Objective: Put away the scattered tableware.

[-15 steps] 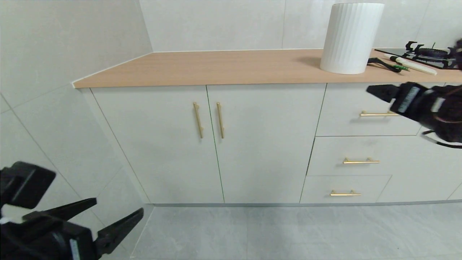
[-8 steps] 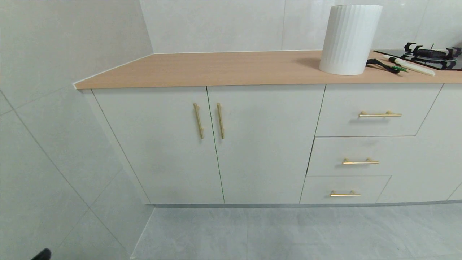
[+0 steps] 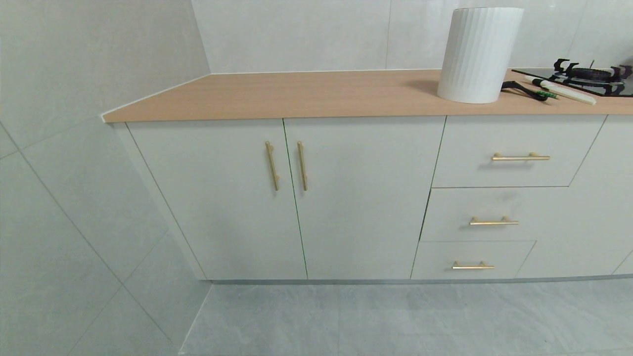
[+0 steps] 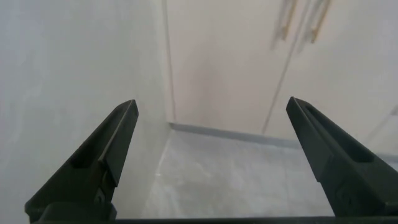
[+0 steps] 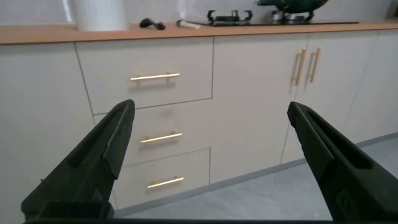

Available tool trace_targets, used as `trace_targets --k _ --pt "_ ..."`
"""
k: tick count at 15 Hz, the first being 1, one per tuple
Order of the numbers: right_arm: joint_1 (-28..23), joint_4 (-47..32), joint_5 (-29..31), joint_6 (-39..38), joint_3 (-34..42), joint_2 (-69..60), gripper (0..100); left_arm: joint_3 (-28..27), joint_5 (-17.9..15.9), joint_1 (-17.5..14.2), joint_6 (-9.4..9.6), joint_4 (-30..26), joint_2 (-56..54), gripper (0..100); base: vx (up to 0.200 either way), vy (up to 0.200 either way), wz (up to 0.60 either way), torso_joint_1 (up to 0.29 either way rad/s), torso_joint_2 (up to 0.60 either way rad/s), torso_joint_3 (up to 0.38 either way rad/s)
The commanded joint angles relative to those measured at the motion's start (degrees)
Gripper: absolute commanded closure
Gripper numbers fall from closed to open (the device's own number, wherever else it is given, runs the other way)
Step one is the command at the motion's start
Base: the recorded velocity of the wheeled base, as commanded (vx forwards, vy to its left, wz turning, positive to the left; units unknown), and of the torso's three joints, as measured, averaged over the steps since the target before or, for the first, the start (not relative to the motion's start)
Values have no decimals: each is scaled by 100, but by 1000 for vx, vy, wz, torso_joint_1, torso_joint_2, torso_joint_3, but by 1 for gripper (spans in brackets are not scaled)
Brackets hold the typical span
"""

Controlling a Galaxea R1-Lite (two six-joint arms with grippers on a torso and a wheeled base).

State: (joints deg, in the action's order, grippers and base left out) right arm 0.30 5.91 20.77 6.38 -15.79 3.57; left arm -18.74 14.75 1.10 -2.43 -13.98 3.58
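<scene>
Since a second ago both my arms have pulled back from the cabinet front. Left gripper point(image 4: 211, 106) and right gripper point(image 5: 211, 107) gape wide, holding nothing. Black-handled utensil point(image 3: 526, 89) and white-handled utensil point(image 3: 564, 92) lie on the counter point(image 3: 296, 94), beside the white ribbed canister point(image 3: 477, 54).

Utensils point(image 3: 549, 91) right of canister point(image 3: 479, 54), on countertop point(image 3: 296, 94)

1 white ribbed cylinder point(image 3: 480, 54), 2 utensils point(image 3: 525, 89), 3 drawers point(image 3: 514, 138), 4 cabinet doors point(image 3: 217, 198), 7 gold handles point(image 3: 271, 165)
</scene>
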Motion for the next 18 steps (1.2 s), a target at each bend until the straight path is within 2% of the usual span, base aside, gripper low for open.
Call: trace_targets --k 1,2,3,4,5,6,8,9,10,12,13,15,18 --pt "-57 217 -12 -5 480 -340 0 336 212 -119 14 10 -358 0 0 0 0 0 0 0" --pt "-57 367 -21 4 814 -340 0 573 212 -119 32 141 -358 0 0 0 0 0 0 0" --pt "-57 551 -91 48 1262 -340 0 995 204 -119 93 528 -358 0 0 0 0 0 0 0" --pt "-57 657 -276 110 1526 -340 0 1452 195 -119 172 1055 -358 0 0 0 0 0 0 0" --pt "-57 595 -478 101 1570 -340 0 1874 186 -119 339 1644 -358 0 0 0 0 0 0 0" --pt "-57 551 -645 57 1570 -340 0 1874 63 -119 357 1653 -358 0 0 0 0 0 0 0" --pt "-57 253 -724 39 1570 -340 0 1874 -165 -119 216 1618 -358 0 0 0 0 0 0 0" --pt "-57 -310 -847 30 1570 -340 0 1874 -675 -119 58 1600 -358 0 0 0 0 0 0 0" --pt "-57 -248 -952 -5 1570 -340 0 1874 -992 -119 111 1556 -358 0 0 0 0 0 0 0" --pt "-57 -248 -1102 -22 1579 -331 0 1874 -1203 -119 357 1425 -358 0 0 0 0 0 0 0" --pt "-57 -240 -1154 13 1579 -331 0 1874 -1255 -119 401 1416 -350 0 0 0 0 0 0 0" --pt "-48 -231 -1594 74 1579 -340 0 1874 -1255 -119 383 1416 -358 0 0 0 0 0 0 0" --pt "-57 -310 -2385 66 1570 -340 0 1874 -1229 -119 207 1416 -358 0 0 0 0 0 0 0"
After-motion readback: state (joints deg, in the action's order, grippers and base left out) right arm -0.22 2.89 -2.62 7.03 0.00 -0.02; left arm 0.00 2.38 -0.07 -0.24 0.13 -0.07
